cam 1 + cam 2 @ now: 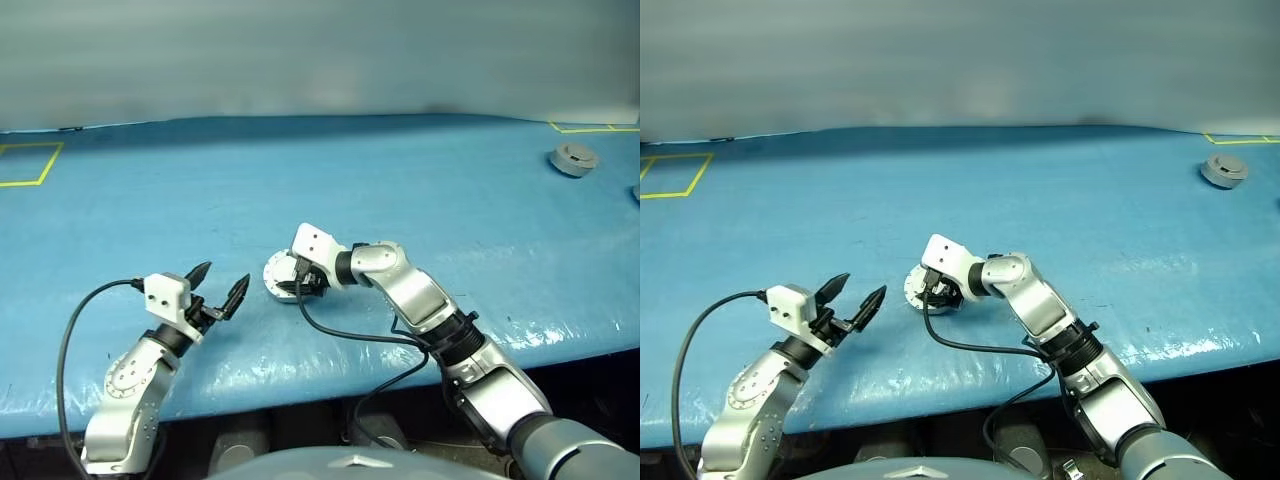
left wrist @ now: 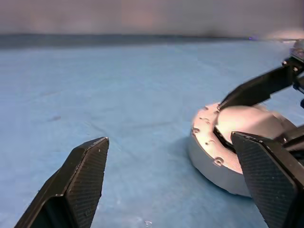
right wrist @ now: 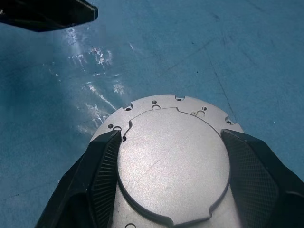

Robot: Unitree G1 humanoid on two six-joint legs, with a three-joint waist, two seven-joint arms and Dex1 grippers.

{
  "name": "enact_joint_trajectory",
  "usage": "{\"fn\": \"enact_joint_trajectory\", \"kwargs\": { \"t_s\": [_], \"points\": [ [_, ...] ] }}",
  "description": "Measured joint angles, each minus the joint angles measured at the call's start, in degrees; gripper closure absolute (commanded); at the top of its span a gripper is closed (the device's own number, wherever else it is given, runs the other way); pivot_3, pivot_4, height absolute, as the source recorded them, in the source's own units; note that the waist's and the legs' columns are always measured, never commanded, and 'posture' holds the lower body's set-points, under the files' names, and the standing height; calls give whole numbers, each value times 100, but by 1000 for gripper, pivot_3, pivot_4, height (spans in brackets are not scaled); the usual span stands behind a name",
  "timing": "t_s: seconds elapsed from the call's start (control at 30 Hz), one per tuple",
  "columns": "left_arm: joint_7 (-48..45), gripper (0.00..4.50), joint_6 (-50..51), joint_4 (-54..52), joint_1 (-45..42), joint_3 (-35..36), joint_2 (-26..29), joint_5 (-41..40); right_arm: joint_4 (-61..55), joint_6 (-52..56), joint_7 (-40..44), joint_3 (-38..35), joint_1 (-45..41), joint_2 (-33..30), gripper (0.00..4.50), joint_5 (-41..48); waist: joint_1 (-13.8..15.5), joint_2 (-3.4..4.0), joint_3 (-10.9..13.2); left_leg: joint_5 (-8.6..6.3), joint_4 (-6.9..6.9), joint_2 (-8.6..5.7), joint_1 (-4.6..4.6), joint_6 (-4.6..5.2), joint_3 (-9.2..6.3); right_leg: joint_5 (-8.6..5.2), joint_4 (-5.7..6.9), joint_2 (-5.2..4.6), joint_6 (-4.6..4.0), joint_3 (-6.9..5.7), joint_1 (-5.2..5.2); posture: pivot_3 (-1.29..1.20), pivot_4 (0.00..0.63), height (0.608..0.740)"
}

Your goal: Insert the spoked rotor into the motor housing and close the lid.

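The lid (image 3: 171, 156), a round grey disc with a raised middle and small holes round its rim, lies face up on the blue table. It caps the motor housing (image 2: 209, 161), whose plain grey side wall shows beneath it. My right gripper (image 1: 298, 286) reaches in from the right and is shut on the lid, one finger (image 3: 102, 175) at each side of the raised middle. My left gripper (image 1: 224, 278) hovers open and empty a short way left of the housing, pointing toward it. The spoked rotor is out of view.
A small grey round part (image 1: 574, 158) sits far back on the right, near a yellow tape corner (image 1: 590, 127). Another yellow tape square (image 1: 30, 165) marks the far left. The table's front edge (image 1: 330, 385) runs just below both arms.
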Motion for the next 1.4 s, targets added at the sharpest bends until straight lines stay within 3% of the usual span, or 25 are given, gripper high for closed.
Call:
{"fn": "enact_joint_trajectory", "kwargs": {
  "t_s": [0.17, 0.53, 0.9, 1.4],
  "points": [
    [-237, 0, -68, -162, 174, -91, 31, 20, 283, -151, 148, -4, -147, 36, 1467, 35, -31, -9, -6, 0, -1, 0, 2, 0, 1, 0, -3, 1, -1, 1, 1, 0, 150, 740],
    [-762, 0, -542, -56, 611, -932, 265, 901, 874, -565, 602, -14, -447, 55, 1467, 117, -66, -4, -9, -2, -21, 7, 2, -3, 2, 1, -36, -13, -3, -3, -1, 0, 150, 740],
    [-867, 0, -665, 13, 644, -1194, 165, 927, 1388, -1421, 947, -120, -499, 63, 1467, 138, -70, -3, -8, -12, -36, 7, 0, -2, 3, 7, -49, 3, -12, -11, -1, 0, 150, 740],
    [-869, 0, -665, 16, 594, -1502, 94, 936, 1402, -1570, 1030, -224, -485, 36, 1467, 138, -57, 1, 1, -12, -32, 5, -9, -2, 4, 9, -51, 1, -10, -12, -2, 0, 150, 740]
  ]
}}
